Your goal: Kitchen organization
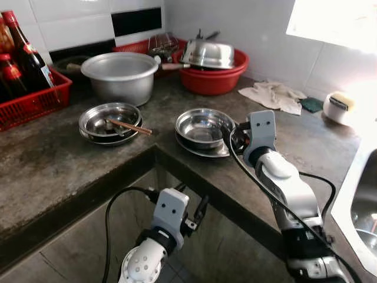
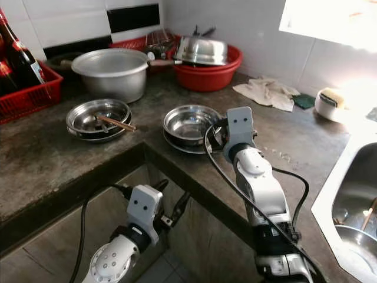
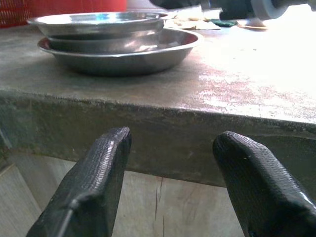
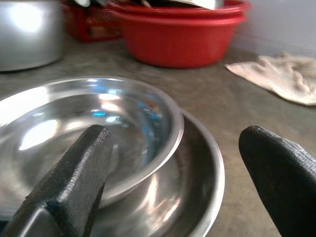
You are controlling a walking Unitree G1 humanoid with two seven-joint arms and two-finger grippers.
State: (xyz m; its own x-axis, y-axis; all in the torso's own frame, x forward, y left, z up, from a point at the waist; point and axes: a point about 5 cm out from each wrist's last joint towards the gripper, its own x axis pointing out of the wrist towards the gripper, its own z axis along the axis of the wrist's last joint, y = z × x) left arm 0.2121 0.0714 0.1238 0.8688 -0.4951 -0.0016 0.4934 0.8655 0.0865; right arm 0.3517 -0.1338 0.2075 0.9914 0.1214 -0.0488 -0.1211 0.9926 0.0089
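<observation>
Left gripper (image 1: 197, 217) low, below the counter edge, fingers spread with nothing between them; its wrist view looks slightly down at the concrete lip. Right gripper (image 4: 182, 168) up on the countertop (image 1: 53, 159), fingers parted wide and empty, one finger (image 4: 74, 173) hanging over the rim of the steel bowl (image 1: 203, 127), the other outside it. So the bowl lies straight ahead of the right gripper, rim between the fingers but not yet pinched; right arm is plainly the nearer one. Judgement: a close on the rim is the likely next step. Bowl is round, no long axis, shiny stainless, shallow, nested in a wider steel dish (image 1: 219, 151) near the counter's inner corner. Thin rim, slick metal; likely to slip if gripped lightly. Further left, a second stack of steel dishes (image 1: 109, 122) with chopsticks (image 1: 129, 126) laid across. Behind: large aluminium pot (image 1: 121, 75), red basin (image 1: 213, 76) holding a steel lid, red crate (image 1: 32, 103) of bottles, cloth (image 1: 272, 94) near the wall.
</observation>
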